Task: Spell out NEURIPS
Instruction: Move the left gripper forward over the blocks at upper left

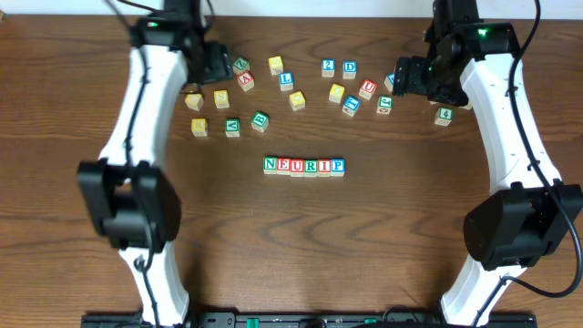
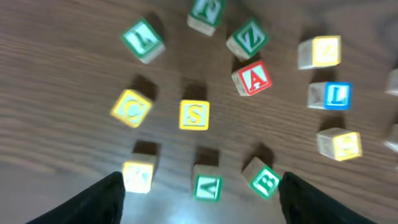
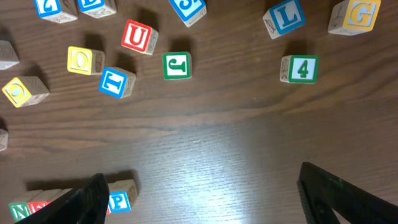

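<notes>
A row of cubes reading N, E, U, R, I, P lies at the table's middle. Its P end shows in the right wrist view beside my left finger. A yellow S cube lies alone among loose cubes at the back left, also seen overhead. My left gripper hovers over that cluster, open and empty. My right gripper hovers over the back-right cluster, open and empty.
Around the S lie a yellow C, red A, green Z, green B and blue L. At the right lie a loose red U, blue T and green 4.
</notes>
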You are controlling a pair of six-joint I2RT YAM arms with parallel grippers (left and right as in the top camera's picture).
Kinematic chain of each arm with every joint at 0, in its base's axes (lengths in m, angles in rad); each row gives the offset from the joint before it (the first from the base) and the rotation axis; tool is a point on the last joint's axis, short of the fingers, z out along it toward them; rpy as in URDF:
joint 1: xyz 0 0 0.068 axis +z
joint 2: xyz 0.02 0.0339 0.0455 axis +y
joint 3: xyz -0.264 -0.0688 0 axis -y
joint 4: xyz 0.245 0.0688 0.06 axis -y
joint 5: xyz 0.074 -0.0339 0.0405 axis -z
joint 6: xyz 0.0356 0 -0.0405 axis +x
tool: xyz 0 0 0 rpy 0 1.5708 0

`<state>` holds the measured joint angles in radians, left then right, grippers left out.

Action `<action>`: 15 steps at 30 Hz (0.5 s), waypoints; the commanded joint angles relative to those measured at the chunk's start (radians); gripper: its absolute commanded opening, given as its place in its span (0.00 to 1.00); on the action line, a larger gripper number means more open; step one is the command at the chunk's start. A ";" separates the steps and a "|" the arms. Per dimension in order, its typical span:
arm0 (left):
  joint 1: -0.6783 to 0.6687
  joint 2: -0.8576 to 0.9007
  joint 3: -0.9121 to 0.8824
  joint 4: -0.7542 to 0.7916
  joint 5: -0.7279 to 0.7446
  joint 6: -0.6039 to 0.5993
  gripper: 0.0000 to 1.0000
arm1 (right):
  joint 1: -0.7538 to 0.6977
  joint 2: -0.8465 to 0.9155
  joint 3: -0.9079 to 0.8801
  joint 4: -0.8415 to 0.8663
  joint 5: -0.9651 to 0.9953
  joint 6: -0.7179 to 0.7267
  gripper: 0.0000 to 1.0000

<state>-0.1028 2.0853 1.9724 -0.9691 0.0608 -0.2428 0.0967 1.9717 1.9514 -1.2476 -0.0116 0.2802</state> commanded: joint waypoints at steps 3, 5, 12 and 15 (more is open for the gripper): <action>-0.023 0.109 0.017 0.033 -0.032 -0.026 0.72 | 0.003 -0.031 0.023 -0.014 -0.006 -0.009 0.92; -0.027 0.134 0.016 0.044 -0.033 -0.025 0.72 | 0.003 -0.031 0.023 -0.014 -0.006 -0.009 0.92; -0.027 0.167 0.012 0.068 -0.126 -0.069 0.70 | 0.003 -0.031 0.022 -0.014 -0.006 -0.009 0.92; -0.027 0.173 0.003 0.105 -0.126 -0.069 0.70 | 0.003 -0.031 0.022 -0.013 -0.006 -0.008 0.92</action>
<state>-0.1310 2.2395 1.9724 -0.8913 -0.0196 -0.2932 0.0967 1.9717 1.9514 -1.2598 -0.0113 0.2802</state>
